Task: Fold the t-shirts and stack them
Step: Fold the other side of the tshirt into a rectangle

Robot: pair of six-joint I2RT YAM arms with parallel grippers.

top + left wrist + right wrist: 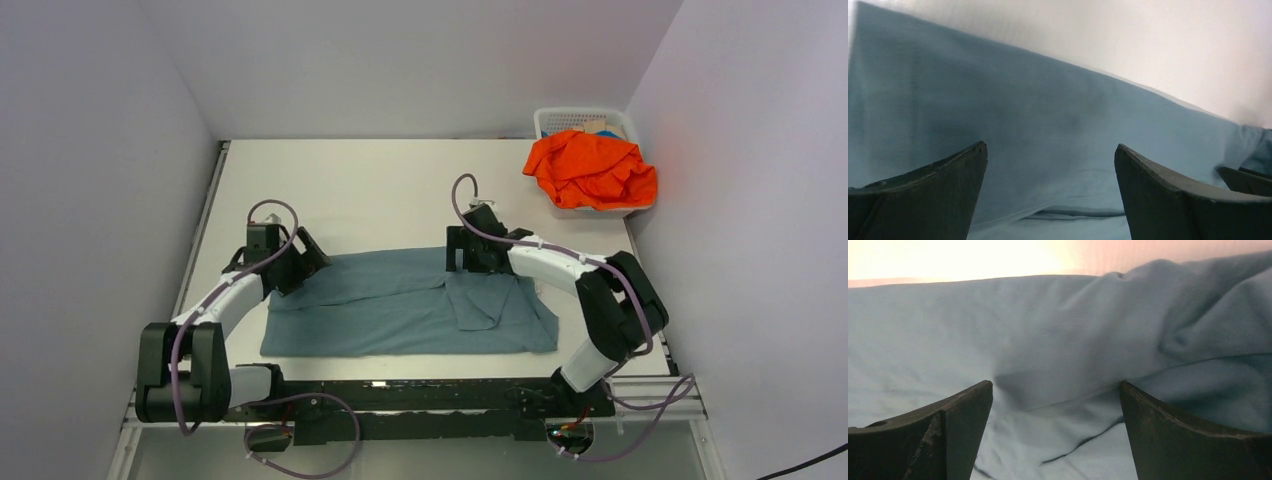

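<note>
The slate blue-grey t-shirt (405,305) lies spread on the white table (380,190) as a wide folded band. My left gripper (300,262) is open just over the shirt's far left corner. My right gripper (466,262) is open over the shirt's far edge, right of the middle. The left wrist view shows the blue cloth (1038,130) close under the spread jaws of the left gripper (1050,155). The right wrist view shows rumpled blue cloth (1058,355) under the open right gripper (1055,390). The orange t-shirt (592,170) lies crumpled on the basket.
A white mesh basket (562,117) stands at the far right corner against the wall, with the orange shirt heaped over it. Grey walls close in the table on the left, back and right. A black rail (420,395) runs along the near edge.
</note>
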